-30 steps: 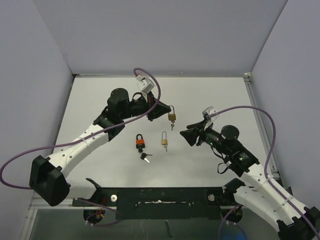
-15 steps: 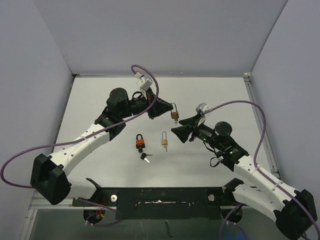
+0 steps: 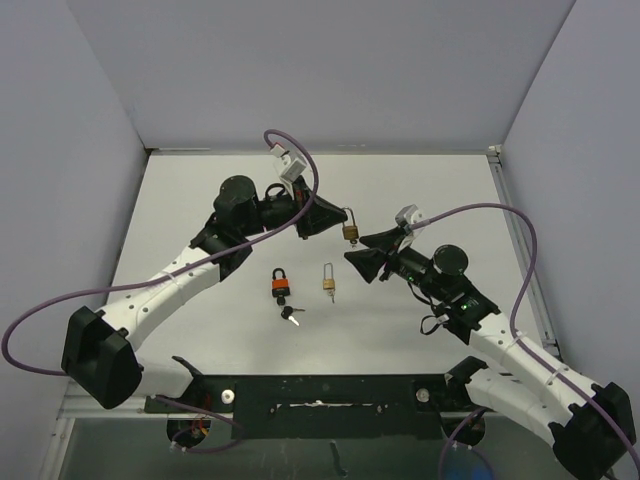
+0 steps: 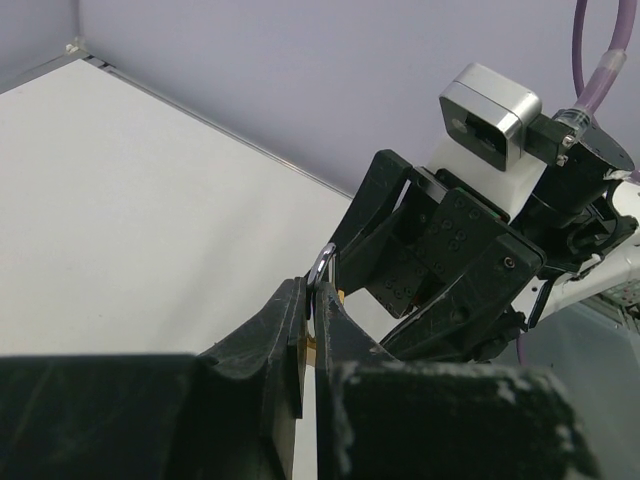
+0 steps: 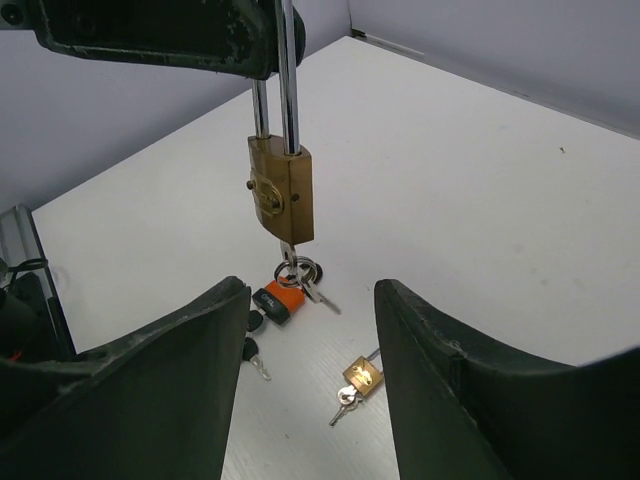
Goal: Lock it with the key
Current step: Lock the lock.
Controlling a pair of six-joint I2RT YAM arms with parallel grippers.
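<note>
My left gripper (image 3: 333, 214) is shut on the steel shackle (image 4: 322, 266) of a brass padlock (image 3: 349, 231) and holds it hanging in the air. In the right wrist view the padlock (image 5: 281, 190) hangs body down, with a key and key ring (image 5: 297, 268) in its underside. My right gripper (image 3: 359, 250) is open and empty, its fingers (image 5: 180, 370) spread just below and to the near side of the key. A second, small brass padlock (image 3: 328, 282) with a long shackle and an orange padlock (image 3: 280, 285) with black-headed keys (image 3: 291, 314) lie on the table.
The white table (image 3: 180, 215) is walled by grey panels on three sides. The small brass padlock (image 5: 362, 376) and orange padlock (image 5: 276, 301) lie under the hanging lock. A metal rail runs along the near edge (image 3: 320, 390).
My right gripper has moved left and forward to just beside the hanging padlock. My left gripper has shifted the padlock slightly right and held it there.
</note>
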